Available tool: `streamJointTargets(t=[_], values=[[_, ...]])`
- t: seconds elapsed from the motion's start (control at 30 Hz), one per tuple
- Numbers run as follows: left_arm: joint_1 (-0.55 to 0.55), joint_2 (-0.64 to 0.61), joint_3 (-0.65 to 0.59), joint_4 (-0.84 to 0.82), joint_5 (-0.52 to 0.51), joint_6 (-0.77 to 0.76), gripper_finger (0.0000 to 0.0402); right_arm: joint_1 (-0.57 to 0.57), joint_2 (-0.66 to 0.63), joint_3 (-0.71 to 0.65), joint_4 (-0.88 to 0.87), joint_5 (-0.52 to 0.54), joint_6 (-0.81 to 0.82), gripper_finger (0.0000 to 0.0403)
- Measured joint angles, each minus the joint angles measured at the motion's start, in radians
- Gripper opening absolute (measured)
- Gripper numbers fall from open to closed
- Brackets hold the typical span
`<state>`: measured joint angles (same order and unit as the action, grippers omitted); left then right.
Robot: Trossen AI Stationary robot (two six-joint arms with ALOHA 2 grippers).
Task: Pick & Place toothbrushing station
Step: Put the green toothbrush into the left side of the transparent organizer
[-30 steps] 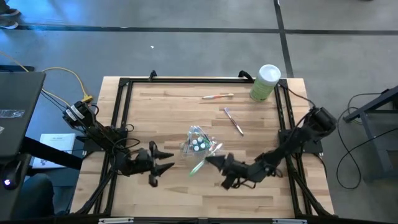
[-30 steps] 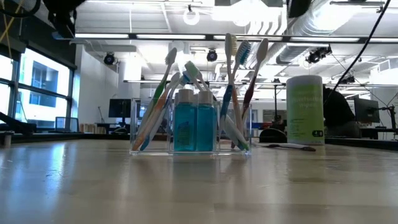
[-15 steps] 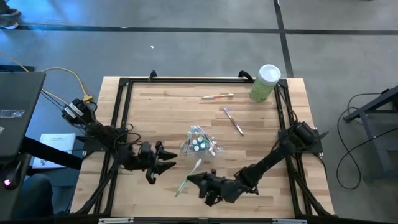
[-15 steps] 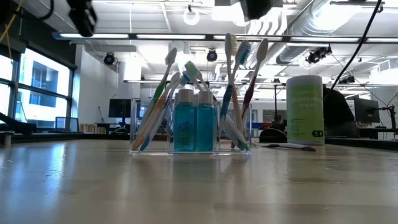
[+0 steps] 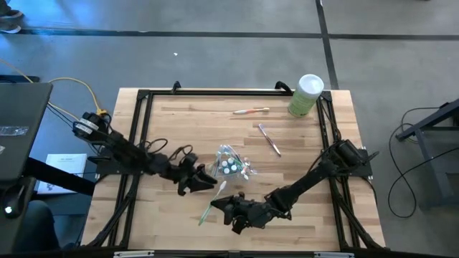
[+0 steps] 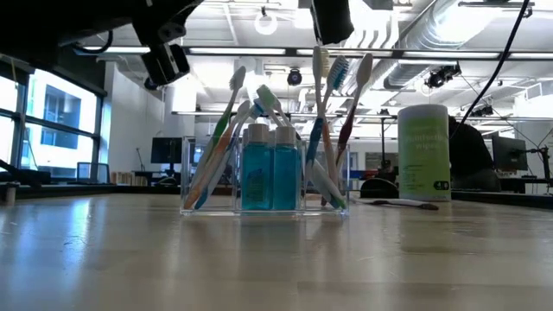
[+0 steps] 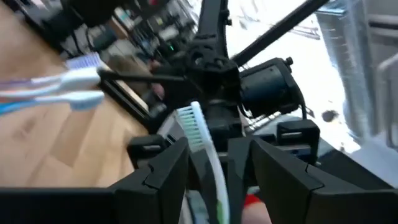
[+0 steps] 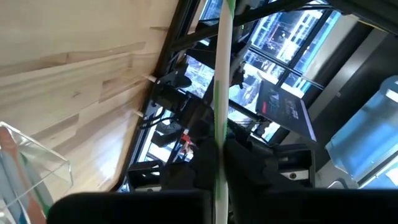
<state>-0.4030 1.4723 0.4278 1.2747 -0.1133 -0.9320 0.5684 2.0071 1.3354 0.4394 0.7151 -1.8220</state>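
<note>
The toothbrushing station, a clear cup (image 5: 228, 165) holding toothbrushes and four blue tubes, stands on its base mid-table (image 6: 263, 173). A green-and-white toothbrush (image 5: 215, 203) is held above the table near the cup's near side, with my right gripper (image 5: 224, 208) shut on it. In the right wrist view its shaft (image 8: 220, 74) runs out past the fingers (image 8: 221, 163). My left gripper (image 5: 206, 179) is open at the brush's bristle end (image 7: 194, 124). Its fingers (image 7: 217, 149) stand on either side of the brush, and I see no touch. My right gripper pinches the toothbrush's handle (image 8: 219, 134) between its two fingers, between the middle and the tail end. The fingers come roughly level from the table's right side and lie across the brush. The brush is lifted clear of the table, its bristle end toward my left gripper.
A pale-green canister with a white lid (image 5: 307, 94) stands at the far right corner. An orange-and-white toothbrush (image 5: 251, 111) and a purple one (image 5: 270, 139) lie loose on the far half of the table. A black frame (image 5: 215, 92) borders the wooden top.
My right gripper has carried the green-and-white toothbrush from beside the cup toward the table's near-left and rolled its wrist. My left gripper has swung right toward the brush's bristle end and rolled, so its fingers now flank the brush.
</note>
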Motion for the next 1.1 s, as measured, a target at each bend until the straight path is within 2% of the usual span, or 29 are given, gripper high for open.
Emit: streamJointTargets(t=[0.07,0.23,0.43,0.7,0.93,1.1], values=[[0.019,0.000,0.003,-0.021,0.032,-0.024,0.0175,-0.001,0.000,0.000,-0.004,0.000,0.013,0.0011],[0.037,0.000,0.018,-0.111,0.036,-0.022,0.0175,-0.005,0.000,0.000,-0.017,-0.001,0.022,0.0014],[0.037,0.000,0.054,-0.141,0.123,0.006,0.0175,-0.020,0.000,0.000,-0.021,-0.016,0.049,0.0016],[0.041,0.000,0.110,-0.268,0.123,0.035,0.0175,-0.033,-0.001,0.000,-0.027,-0.037,0.049,0.0016],[0.057,0.000,0.120,-0.288,0.111,0.042,0.0173,-0.034,-0.002,0.000,-0.041,-0.040,0.074,0.0016],[0.069,0.000,0.120,-0.313,0.109,0.037,0.0143,-0.036,-0.002,-0.001,-0.043,-0.035,0.079,0.0016]])
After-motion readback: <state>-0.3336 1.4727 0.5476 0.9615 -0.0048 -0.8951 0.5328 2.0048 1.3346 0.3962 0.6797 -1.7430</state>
